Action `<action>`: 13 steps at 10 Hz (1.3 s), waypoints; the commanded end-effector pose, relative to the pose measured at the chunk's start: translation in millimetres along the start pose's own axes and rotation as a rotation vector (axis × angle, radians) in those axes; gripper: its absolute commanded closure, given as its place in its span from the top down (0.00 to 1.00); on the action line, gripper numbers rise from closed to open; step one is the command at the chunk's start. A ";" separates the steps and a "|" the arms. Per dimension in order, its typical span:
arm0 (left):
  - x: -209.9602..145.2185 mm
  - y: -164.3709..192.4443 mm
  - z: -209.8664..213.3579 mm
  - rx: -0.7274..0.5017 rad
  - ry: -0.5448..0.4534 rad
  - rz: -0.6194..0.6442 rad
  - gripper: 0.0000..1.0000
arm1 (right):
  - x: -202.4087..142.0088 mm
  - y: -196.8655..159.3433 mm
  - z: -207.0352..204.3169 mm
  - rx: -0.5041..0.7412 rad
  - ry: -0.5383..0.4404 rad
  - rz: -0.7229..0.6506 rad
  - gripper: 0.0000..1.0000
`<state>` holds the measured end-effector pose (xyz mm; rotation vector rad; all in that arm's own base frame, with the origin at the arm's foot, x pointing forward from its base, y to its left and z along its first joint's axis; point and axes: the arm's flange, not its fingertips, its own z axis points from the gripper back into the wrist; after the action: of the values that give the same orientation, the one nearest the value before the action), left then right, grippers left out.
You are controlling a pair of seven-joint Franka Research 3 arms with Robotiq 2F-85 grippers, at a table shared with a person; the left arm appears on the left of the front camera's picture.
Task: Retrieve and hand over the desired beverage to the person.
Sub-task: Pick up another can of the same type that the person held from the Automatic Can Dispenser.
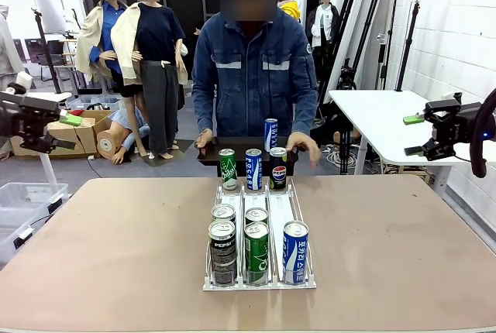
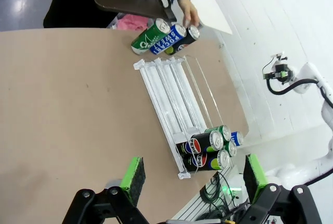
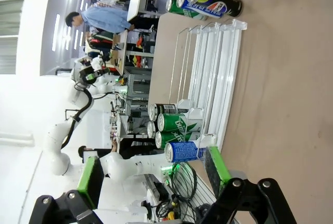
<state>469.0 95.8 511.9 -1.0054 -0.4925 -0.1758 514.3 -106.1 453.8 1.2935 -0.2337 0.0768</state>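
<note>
We are seeing a rack point(image 1: 288, 209) sitting mid-bench point(image 1: 93, 255), with five cans point(image 1: 256, 249) crowding its near end and three cans point(image 1: 253, 169) standing in a row just past its far end. Behind them the person point(image 1: 252, 77) is holding a tray point(image 1: 213, 155) carrying a single can point(image 1: 270, 133).

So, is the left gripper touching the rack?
Apart. Front view: the left gripper hangs open beyond the left edge of the table, well clear of the rack.

Cans point(image 3: 177, 122), apparently five, in white rack point(image 3: 223, 67)
</note>
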 end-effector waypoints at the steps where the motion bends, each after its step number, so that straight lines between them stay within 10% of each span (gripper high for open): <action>1: 4.6 -21.1 -20.3 0.067 0.063 0.013 1.00 | 2.9 -2.8 7.7 0.011 0.027 0.034 1.00; 13: 35.3 -149.3 -203.8 0.450 0.307 0.150 1.00 | 0.0 0.0 0.0 0.000 0.000 0.000 1.00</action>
<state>503.7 -144.7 547.9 -0.6146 -0.1773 -0.0870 515.1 -106.7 454.8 1.2964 -0.2341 0.0863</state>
